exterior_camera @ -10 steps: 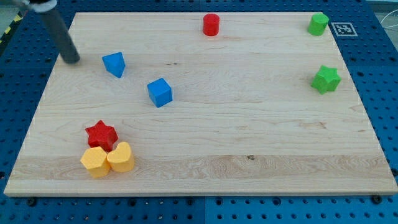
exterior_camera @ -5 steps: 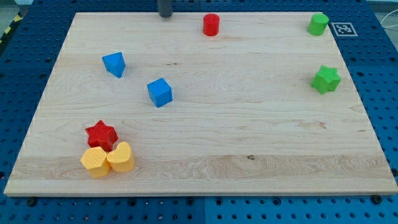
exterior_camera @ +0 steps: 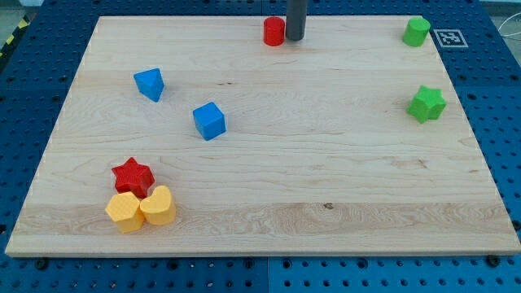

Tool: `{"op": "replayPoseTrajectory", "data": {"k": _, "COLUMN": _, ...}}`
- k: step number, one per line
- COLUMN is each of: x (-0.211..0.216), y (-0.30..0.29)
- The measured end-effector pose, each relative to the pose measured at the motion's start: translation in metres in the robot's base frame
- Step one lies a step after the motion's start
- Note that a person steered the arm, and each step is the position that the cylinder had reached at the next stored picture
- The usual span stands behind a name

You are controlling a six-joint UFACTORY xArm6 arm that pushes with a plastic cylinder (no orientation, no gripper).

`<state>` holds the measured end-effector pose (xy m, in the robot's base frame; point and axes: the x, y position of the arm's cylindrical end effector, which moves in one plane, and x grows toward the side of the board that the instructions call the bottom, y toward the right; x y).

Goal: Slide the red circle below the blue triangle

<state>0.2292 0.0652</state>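
The red circle (exterior_camera: 273, 32) stands near the view's top edge of the wooden board, at its middle. My tip (exterior_camera: 294, 37) is right against the circle's right side. The blue triangle (exterior_camera: 150, 83) lies far to the left and lower down, in the board's upper left part. A blue cube (exterior_camera: 209, 120) sits to the lower right of the triangle.
A red star (exterior_camera: 133, 176) sits at the lower left, with a yellow hexagon (exterior_camera: 124, 212) and a yellow heart (exterior_camera: 158, 206) just below it. A green block (exterior_camera: 417, 31) is at the top right and a green star (exterior_camera: 426, 103) below it.
My tip has swept from the upper left, along the board's top edge, to the red circle's right side. The circle has shifted slightly left. The other blocks have not moved.
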Motion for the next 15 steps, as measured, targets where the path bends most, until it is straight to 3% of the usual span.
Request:
{"op": "replayPoseTrajectory", "data": {"k": 1, "x": -0.019, "y": -0.006}}
{"op": "replayPoseTrajectory", "data": {"k": 3, "x": 0.026, "y": -0.042}}
{"op": "replayPoseTrajectory", "data": {"k": 5, "x": 0.034, "y": -0.106}}
{"op": "replayPoseTrajectory", "data": {"k": 7, "x": 0.041, "y": -0.111}}
{"op": "replayPoseTrajectory", "data": {"k": 10, "x": 0.118, "y": -0.108}}
{"op": "replayPoseTrajectory", "data": {"k": 12, "x": 0.121, "y": -0.136}}
{"op": "replayPoseTrajectory", "data": {"k": 15, "x": 0.164, "y": -0.194}}
